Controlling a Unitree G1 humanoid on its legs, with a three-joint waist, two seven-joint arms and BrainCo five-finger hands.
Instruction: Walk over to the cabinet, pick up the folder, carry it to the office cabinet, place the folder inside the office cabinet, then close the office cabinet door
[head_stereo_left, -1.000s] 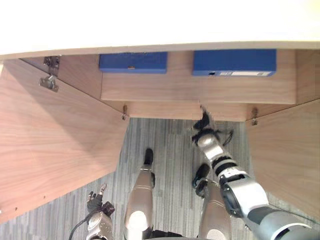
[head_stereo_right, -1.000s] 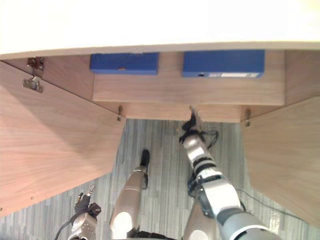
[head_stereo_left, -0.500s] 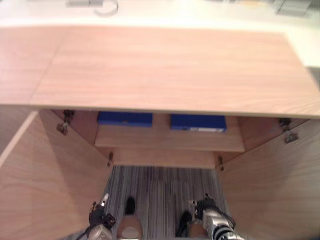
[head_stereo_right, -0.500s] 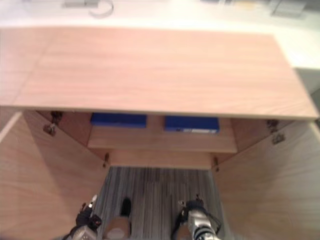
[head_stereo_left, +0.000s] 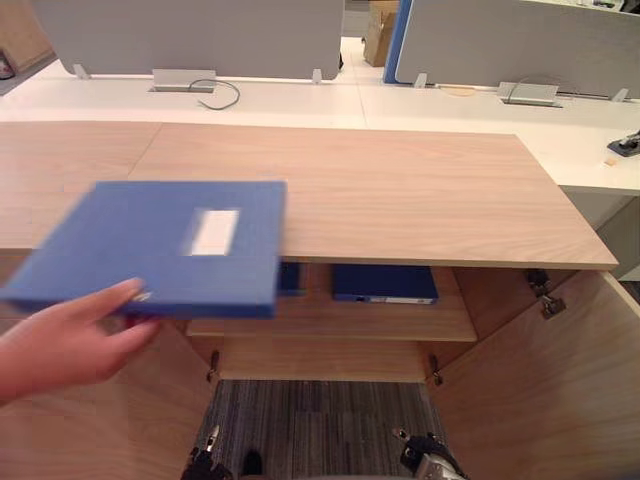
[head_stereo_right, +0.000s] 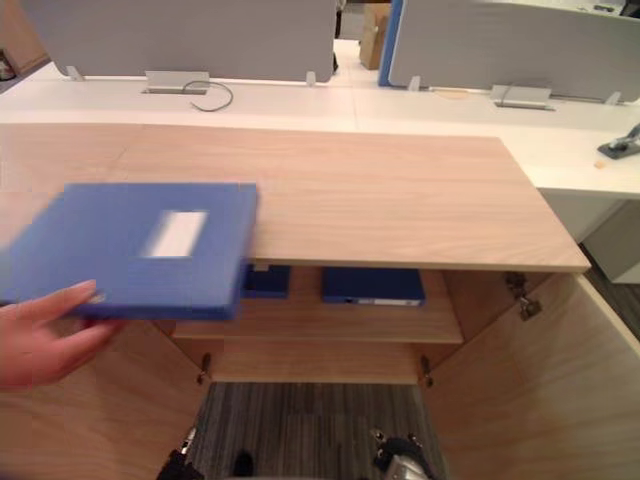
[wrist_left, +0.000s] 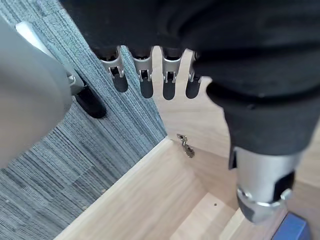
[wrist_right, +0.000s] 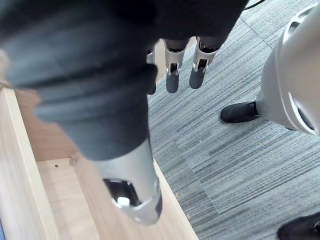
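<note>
Office cabinet (head_stereo_left: 400, 200): both doors stand open, the left door (head_stereo_left: 90, 430) and the right door (head_stereo_left: 540, 390) swung outward to either side. On the upper shelf (head_stereo_left: 400, 322) lie two blue folders. One shelved folder (head_stereo_left: 385, 283) lies flat, with a pale label strip on its front edge. The second shelved folder (head_stereo_left: 291, 277) lies to its left and is largely hidden behind the hand-held folder.

Task item: a blue folder (head_stereo_left: 150, 245) is held by a person's hand (head_stereo_left: 65, 345) above the front-left part of the cabinet top, overhanging the front edge. It is clear of both robot hands. It lies nearly flat, broad face up, with a white label (head_stereo_left: 213, 232) on top. Its longer side appears to run left to right along the cabinet front, the thick edge facing the robot. The person grips the middle of its near side, thumb against the near edge.

Left hand (wrist_left: 143, 70): low beside the left door over grey carpet (head_stereo_left: 320, 430), fingers straight in a row, holding nothing.

Right hand (wrist_right: 171, 75): low near the right door, fingers likewise extended, holding nothing.
</note>
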